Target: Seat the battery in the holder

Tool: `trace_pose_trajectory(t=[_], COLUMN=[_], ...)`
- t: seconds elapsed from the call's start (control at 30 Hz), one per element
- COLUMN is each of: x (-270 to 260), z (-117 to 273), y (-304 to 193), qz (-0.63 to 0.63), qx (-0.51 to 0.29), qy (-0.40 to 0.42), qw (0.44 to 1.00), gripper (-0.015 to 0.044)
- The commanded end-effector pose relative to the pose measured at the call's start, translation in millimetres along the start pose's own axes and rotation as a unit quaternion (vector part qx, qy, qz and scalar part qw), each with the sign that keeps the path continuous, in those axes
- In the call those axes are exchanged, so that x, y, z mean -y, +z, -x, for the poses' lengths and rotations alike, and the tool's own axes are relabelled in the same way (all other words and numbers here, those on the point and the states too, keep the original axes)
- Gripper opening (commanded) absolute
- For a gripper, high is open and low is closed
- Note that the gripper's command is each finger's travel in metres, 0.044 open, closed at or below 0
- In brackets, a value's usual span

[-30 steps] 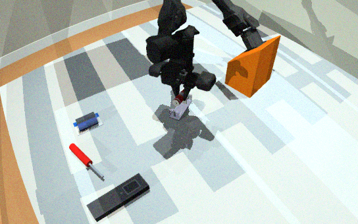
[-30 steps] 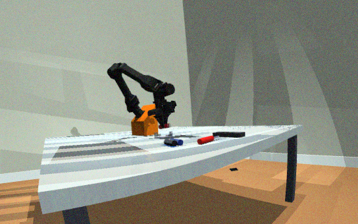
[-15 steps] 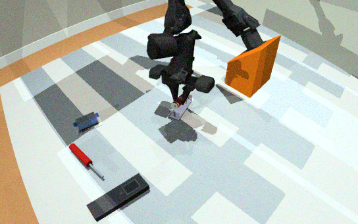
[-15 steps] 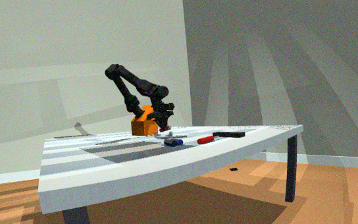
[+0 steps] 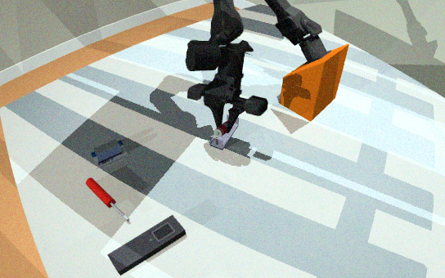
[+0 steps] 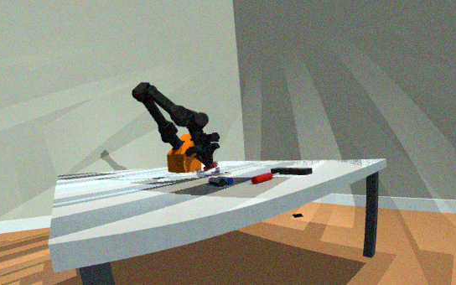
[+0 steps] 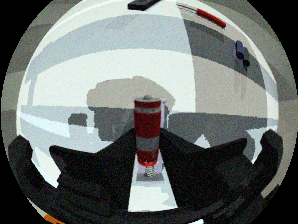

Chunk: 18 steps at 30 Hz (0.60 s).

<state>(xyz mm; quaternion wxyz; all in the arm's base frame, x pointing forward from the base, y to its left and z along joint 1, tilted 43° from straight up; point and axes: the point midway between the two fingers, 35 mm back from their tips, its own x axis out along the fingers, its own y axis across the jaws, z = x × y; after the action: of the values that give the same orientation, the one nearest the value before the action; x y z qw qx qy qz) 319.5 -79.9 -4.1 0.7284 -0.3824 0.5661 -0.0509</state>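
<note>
The red battery (image 5: pixel 222 128) (image 7: pixel 148 126) with pale bands is between the fingertips of my gripper (image 5: pixel 223 126) (image 6: pixel 210 166) (image 7: pixel 147 132), which is shut on it. It lies lengthwise over the pale holder (image 5: pixel 221 142) (image 6: pixel 203 172) (image 7: pixel 158 177). Its nubbed terminal end is at the holder's end away from the arm base, and its flat end is by the coil spring (image 7: pixel 149 170), which shows beyond that end in the wrist view. The battery and fingers hide most of the holder's inside. Whether the battery touches the floor of the holder or is under the lip, I cannot tell.
A blue and dark part (image 5: pixel 107 151) (image 6: pixel 219 181) (image 7: pixel 240 51), a red screwdriver (image 5: pixel 99 191) (image 6: pixel 261 178) (image 7: pixel 211 18) and a black box-like device (image 5: pixel 147 245) (image 6: pixel 292 171) (image 7: pixel 144 4) lie apart from the holder. An orange block (image 5: pixel 313 90) (image 6: pixel 179 163) stands at the arm's base.
</note>
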Motion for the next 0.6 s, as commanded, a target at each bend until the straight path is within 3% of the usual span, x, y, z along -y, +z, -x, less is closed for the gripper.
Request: trace_pose_trajectory(t=[0.0, 0.57], x=[0.5, 3.1], z=[-0.2, -3.3], y=[-0.2, -8.0], qz=[0.002, 0.010], qx=[0.019, 0.084], qy=[0.002, 0.006], qw=[1.000, 0.996], gripper=[0.0072, 0.0072])
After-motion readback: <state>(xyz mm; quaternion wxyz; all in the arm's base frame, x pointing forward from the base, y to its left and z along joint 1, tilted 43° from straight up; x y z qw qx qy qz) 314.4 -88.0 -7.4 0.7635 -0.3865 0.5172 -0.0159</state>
